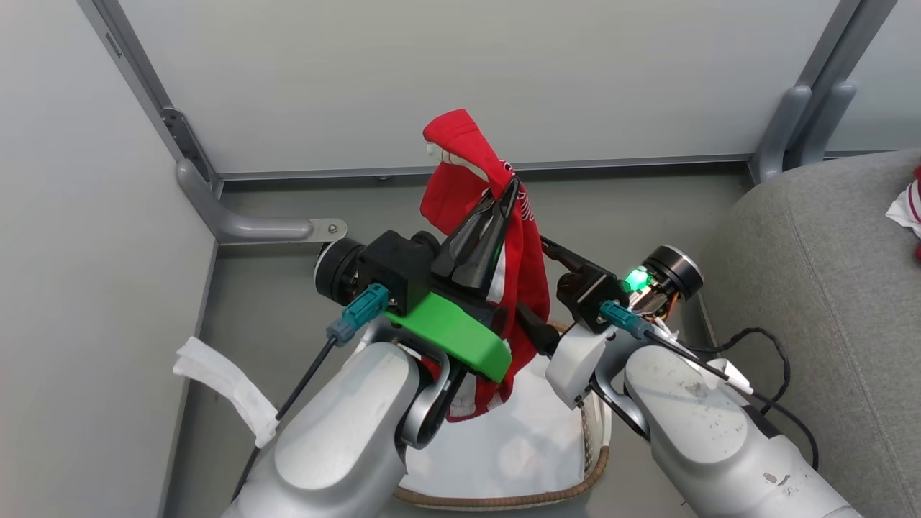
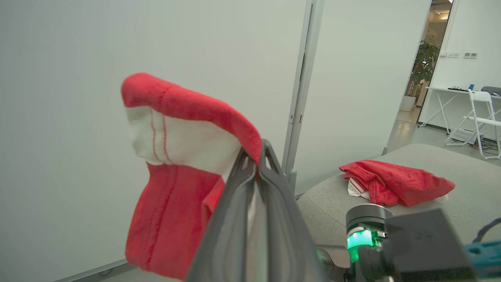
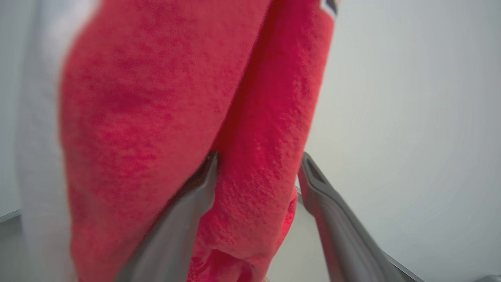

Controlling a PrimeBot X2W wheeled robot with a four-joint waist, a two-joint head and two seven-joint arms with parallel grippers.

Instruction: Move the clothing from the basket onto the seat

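My left gripper (image 1: 506,188) is raised and shut on a piece of red clothing (image 1: 460,180) with white panels. The garment hangs down from its fingertips over the basket (image 1: 504,498). The left wrist view shows the fingers (image 2: 270,164) pinched together on the cloth's top fold (image 2: 176,156). My right gripper (image 1: 534,286) reaches in from the right, open, its fingers on either side of the hanging cloth. In the right wrist view a fold of red cloth (image 3: 156,98) lies between the spread fingers (image 3: 203,184) of that gripper (image 3: 260,157). The grey seat (image 1: 827,288) stands at the right.
Another red and white garment (image 2: 395,182) lies on the seat (image 2: 462,172), also seen at the head view's right edge (image 1: 908,205). The basket's white liner (image 1: 518,432) shows below my arms. A white strip (image 1: 223,388) sticks out from my left arm's cable. Grey partition panels (image 1: 460,72) close off the corner.
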